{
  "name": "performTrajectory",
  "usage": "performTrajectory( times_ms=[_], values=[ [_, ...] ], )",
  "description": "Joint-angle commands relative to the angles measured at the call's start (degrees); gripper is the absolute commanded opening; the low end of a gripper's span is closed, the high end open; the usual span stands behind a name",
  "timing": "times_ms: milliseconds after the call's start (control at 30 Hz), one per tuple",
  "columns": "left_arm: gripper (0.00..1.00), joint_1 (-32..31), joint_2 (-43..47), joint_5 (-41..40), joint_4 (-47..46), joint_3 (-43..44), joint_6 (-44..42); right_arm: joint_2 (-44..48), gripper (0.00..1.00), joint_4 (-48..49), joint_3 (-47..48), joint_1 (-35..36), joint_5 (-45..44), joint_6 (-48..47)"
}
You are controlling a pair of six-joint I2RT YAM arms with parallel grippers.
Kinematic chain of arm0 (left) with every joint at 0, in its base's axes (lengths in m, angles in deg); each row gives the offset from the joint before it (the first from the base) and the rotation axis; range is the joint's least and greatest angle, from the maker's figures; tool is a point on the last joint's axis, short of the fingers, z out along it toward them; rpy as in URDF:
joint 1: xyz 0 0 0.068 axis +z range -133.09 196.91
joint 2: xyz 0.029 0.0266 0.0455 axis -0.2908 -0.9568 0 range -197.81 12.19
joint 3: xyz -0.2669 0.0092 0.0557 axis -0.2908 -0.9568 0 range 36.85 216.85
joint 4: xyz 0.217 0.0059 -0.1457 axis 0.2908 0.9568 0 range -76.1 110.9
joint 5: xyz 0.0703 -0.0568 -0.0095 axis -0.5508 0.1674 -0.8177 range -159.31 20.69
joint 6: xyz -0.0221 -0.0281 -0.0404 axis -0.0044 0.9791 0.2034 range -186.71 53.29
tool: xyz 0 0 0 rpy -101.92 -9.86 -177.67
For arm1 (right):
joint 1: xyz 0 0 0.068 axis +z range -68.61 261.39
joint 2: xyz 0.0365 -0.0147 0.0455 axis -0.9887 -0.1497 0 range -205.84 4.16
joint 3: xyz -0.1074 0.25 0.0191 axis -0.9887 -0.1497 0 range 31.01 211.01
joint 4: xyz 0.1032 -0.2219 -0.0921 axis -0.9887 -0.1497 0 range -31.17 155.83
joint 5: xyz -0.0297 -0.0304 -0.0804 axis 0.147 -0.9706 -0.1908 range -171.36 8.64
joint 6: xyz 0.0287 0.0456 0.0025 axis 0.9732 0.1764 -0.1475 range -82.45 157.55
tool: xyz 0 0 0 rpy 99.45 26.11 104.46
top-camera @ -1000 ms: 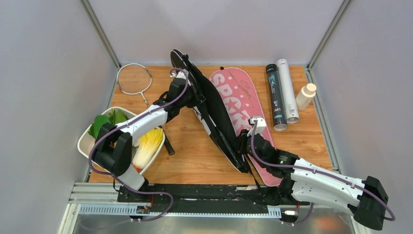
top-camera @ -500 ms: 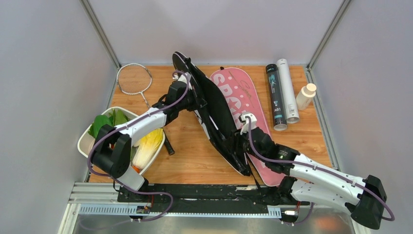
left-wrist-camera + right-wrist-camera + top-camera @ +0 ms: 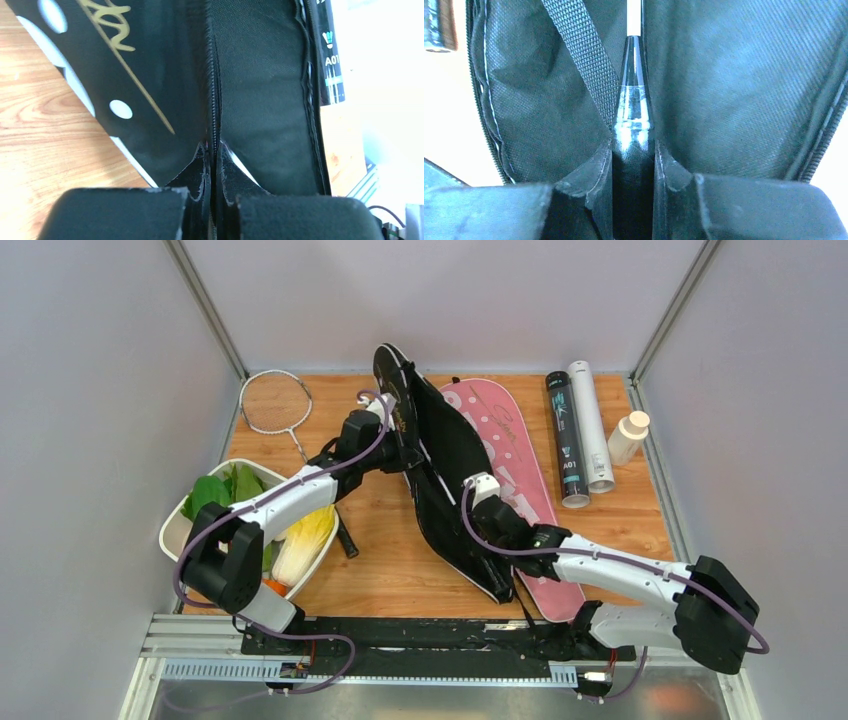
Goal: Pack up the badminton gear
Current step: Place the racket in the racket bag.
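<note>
Snugly, right hand (image 3: 634,146) around racket handle (image 3: 633,117)

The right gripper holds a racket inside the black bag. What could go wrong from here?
1. The black woven strap lies close beside the glossy black racket handle in the right gripper; it may snag.
2. The left gripper pinches only the zipper edge of the black fabric racket bag; it could slip.
</note>
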Motion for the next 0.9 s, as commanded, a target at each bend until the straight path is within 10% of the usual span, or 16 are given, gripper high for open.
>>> performTrajectory(
  times_ms=[0, 167, 500, 867],
  values=[
    [0.00, -0.12, 2.06, 1.60, 4.30, -0.23, -6.27, 1.28, 0.11, 1.67, 4.82, -0.60, -0.94, -0.20],
    [0.00, -0.12, 0.29, 0.86, 6.14, -0.07, -9.72, 3.18, 0.38, 1.67, 8.86, -0.71, 0.70, -0.49],
    [0.00, -0.08, -0.84, 1.46, 5.50, -0.63, -9.56, -0.73, 0.01, 3.82, 8.62, -1.62, -1.48, -1.02],
    [0.00, -0.08, -1.29, 8.70, -0.48, -3.93, -8.03, -9.30, 0.00, 23.93, 7.88, -3.53, -12.95, 2.34]
  ],
)
